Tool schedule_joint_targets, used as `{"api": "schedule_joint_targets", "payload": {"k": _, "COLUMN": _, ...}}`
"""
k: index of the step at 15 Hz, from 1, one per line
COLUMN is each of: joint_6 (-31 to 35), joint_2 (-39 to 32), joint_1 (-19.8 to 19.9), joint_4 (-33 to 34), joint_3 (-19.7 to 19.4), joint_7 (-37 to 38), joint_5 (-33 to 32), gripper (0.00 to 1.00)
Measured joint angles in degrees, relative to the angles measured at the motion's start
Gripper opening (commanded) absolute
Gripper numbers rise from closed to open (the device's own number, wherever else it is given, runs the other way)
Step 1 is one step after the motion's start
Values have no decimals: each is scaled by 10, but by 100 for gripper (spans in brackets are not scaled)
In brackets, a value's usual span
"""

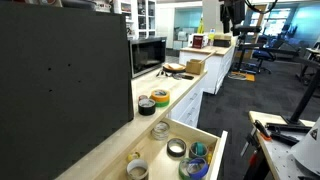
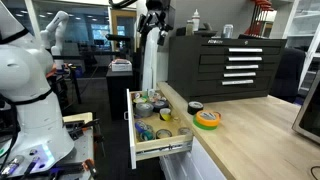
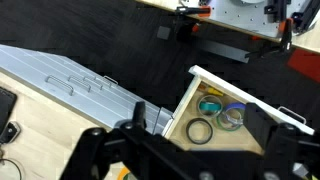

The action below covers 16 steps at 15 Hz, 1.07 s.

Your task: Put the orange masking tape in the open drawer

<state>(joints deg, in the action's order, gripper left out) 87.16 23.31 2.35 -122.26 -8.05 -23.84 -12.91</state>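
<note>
Tape (image 1: 160, 98) flat on counter (image 2: 262, 135) — hole up, drawer (image 2: 163, 149) open

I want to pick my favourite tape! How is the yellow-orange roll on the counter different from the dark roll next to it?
The yellow-orange ring-shaped tape roll is bright, while the dark tape roll is nearly black. The dark roll lies nearer the black tool cabinet; the yellow-orange one lies farther from it. Both are rings lying flat on the pale wooden counter, close together, outside the open drawer.
</note>
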Motion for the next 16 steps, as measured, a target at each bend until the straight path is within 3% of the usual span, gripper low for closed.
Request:
{"api": "schedule_joint_targets", "payload": {"k": 12, "joint_6": 1, "joint_2": 0, "joint_1": 0, "joint_4": 0, "joint_3": 0, "joint_7": 0, "joint_5": 0, "gripper": 100}}
{"api": "schedule_joint_targets", "payload": {"k": 16, "joint_6": 33, "joint_2": -1, "joint_1": 0, "joint_4": -11, "joint_3": -3, "joint_7": 0, "joint_5": 14, "gripper": 100}}
